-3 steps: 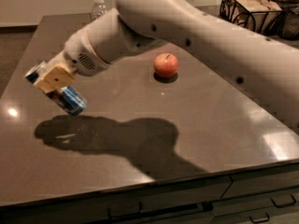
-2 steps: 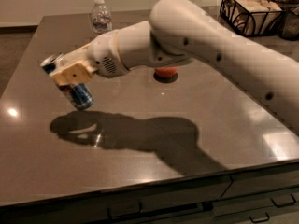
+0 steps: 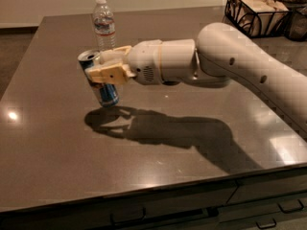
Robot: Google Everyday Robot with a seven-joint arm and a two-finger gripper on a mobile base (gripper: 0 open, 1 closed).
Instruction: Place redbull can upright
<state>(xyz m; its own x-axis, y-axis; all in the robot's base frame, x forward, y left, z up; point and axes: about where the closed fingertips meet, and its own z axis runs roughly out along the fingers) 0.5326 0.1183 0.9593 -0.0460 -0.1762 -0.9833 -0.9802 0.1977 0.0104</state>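
Observation:
The redbull can (image 3: 106, 92) is silver and blue with its silver top up, tilted slightly to the left, near the table's left middle. My gripper (image 3: 103, 67) is shut around the can's upper half, reaching in from the right. The can's base is just above or at the dark tabletop (image 3: 57, 143); I cannot tell whether it touches. My white arm (image 3: 230, 66) stretches across the table from the right and hides what lies behind it.
A clear plastic water bottle (image 3: 104, 24) stands upright just behind the can, near the far edge. A black wire basket (image 3: 256, 12) with boxes sits at the back right. Cabinet drawers (image 3: 192, 210) run below the table's front edge.
The gripper with the can has moved toward the water bottle, and the can has turned from steeply tilted to nearly upright. The apple seen earlier is now hidden behind the arm.

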